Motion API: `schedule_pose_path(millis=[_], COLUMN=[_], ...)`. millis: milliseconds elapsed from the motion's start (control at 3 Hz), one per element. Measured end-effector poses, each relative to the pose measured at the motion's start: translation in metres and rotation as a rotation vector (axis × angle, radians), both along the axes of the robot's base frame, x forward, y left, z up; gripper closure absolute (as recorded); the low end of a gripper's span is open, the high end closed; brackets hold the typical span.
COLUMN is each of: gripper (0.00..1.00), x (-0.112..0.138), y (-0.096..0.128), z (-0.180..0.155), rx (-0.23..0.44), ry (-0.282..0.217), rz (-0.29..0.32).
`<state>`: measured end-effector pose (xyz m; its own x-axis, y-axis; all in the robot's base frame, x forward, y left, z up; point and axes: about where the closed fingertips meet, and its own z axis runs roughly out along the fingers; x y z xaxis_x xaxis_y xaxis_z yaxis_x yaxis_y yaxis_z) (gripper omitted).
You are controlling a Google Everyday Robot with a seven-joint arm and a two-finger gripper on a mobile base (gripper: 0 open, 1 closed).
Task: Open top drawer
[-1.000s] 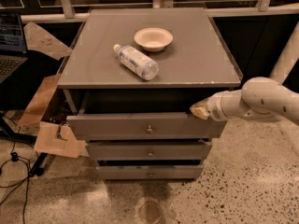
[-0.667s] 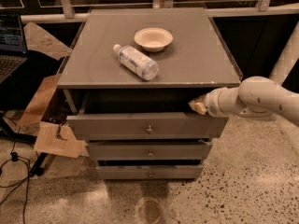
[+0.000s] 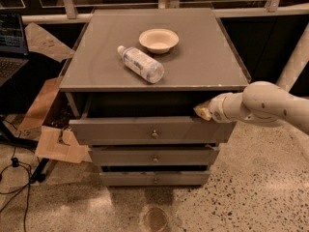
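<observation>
The top drawer (image 3: 120, 130) is the widest grey front of three, with a small round knob (image 3: 154, 134) at its centre. It stands pulled out from the cabinet, with a dark gap above its front panel. My gripper (image 3: 203, 111) is at the drawer's upper right corner, its tan tip just above the panel's top edge and under the cabinet top. The white arm (image 3: 270, 106) comes in from the right.
A plastic bottle (image 3: 140, 64) lies on its side and a beige bowl (image 3: 159, 40) stands on the cabinet top (image 3: 203, 57). Two narrower drawers (image 3: 155, 156) sit below. Cardboard pieces (image 3: 58, 146), cables and a laptop (image 3: 10, 47) are at the left. A railing runs behind.
The gripper has shifted slightly toward the left along the drawer's top edge. The drawer front stays pulled out about the same.
</observation>
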<state>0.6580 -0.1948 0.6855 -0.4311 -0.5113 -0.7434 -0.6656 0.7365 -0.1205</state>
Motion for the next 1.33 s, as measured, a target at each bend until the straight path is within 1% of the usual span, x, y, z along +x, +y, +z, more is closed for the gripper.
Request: schedule_pose_path(millis=[333, 667, 1000, 1333], gripper=[1.0, 1.0, 1.0, 1.0], x=[0.0017, 0.0012, 0.0012, -0.0072], y=[0.0011, 0.0015, 0.0015, 0.0015], z=[-0.0146, -0.0206, -0.0176, -0.0183], rx=[-0.006, -0.011, -0.011, -0.011], ry=[0.017, 0.038, 0.038, 0.06], rz=[-0.017, -0.017, -0.017, -0.012])
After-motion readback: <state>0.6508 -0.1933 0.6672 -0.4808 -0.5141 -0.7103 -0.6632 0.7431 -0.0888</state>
